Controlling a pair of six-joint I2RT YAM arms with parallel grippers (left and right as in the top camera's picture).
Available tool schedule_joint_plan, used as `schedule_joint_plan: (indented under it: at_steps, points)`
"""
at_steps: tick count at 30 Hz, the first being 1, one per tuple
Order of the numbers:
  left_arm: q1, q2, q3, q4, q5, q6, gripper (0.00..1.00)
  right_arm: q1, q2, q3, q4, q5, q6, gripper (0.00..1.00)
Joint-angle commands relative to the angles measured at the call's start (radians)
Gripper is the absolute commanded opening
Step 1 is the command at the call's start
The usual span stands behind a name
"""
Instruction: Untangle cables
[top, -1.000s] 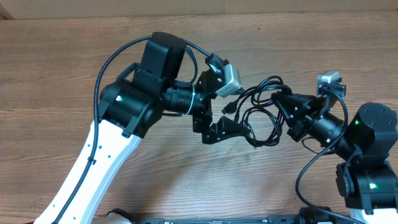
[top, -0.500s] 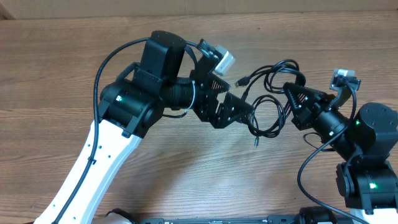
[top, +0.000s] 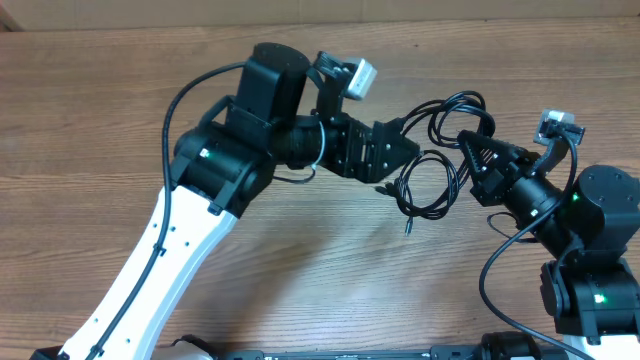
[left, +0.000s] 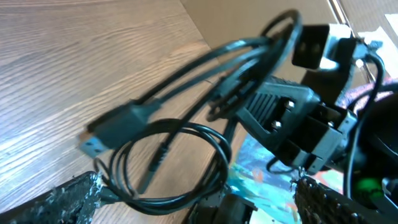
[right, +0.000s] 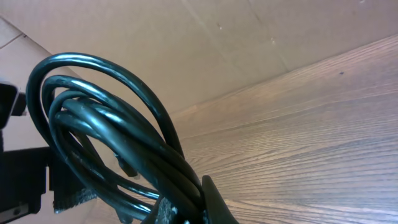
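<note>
Left pincer (top: 398, 158) nearer cables (right: 143, 155) now, jaws apart; right pincer (top: 468, 148) clamped on them.

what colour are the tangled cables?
The cables are glossy black; the right wrist view shows it best.

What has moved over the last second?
The left claw swung toward the far edge of the table. The right claw drew the cables farther away, toward its own side. The right claw stays shut on the cables; the left claw looks open.
</note>
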Motion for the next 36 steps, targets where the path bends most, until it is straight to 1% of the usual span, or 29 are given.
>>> schedule_joint_plan:
  at_steps: [1, 3, 10, 15, 18, 22, 28, 32, 36]
  points:
    - [-0.029, 0.003, 0.027, 0.008, -0.022, 0.028, 1.0, -0.001, -0.003, 0.023, 0.007, 0.012, 0.013, 0.04]
    - [-0.039, 0.003, 0.027, 0.008, -0.042, 0.034, 1.0, -0.001, -0.003, 0.023, 0.003, 0.013, 0.036, 0.04]
    - [-0.082, 0.003, 0.027, 0.014, -0.078, 0.141, 1.0, -0.001, -0.003, 0.023, -0.024, 0.018, 0.114, 0.04]
    - [-0.093, 0.003, 0.027, 0.013, -0.165, 0.144, 1.0, -0.001, -0.003, 0.023, -0.038, 0.018, 0.189, 0.04]
    - [-0.093, 0.003, 0.027, 0.018, -0.186, 0.153, 1.0, -0.001, -0.003, 0.023, -0.05, 0.014, 0.25, 0.04]
    - [-0.093, 0.004, 0.027, 0.029, -0.186, 0.155, 1.0, -0.001, -0.003, 0.023, -0.063, 0.006, 0.323, 0.04]
    - [-0.093, 0.024, 0.027, 0.029, -0.185, 0.155, 1.0, -0.001, -0.003, 0.023, -0.064, -0.014, 0.375, 0.04]
    - [-0.093, 0.051, 0.027, 0.038, -0.177, 0.131, 1.0, -0.001, -0.003, 0.023, -0.066, -0.035, 0.374, 0.04]
    - [-0.093, 0.066, 0.027, 0.075, -0.121, 0.132, 1.0, -0.001, -0.003, 0.023, -0.068, -0.035, 0.374, 0.04]
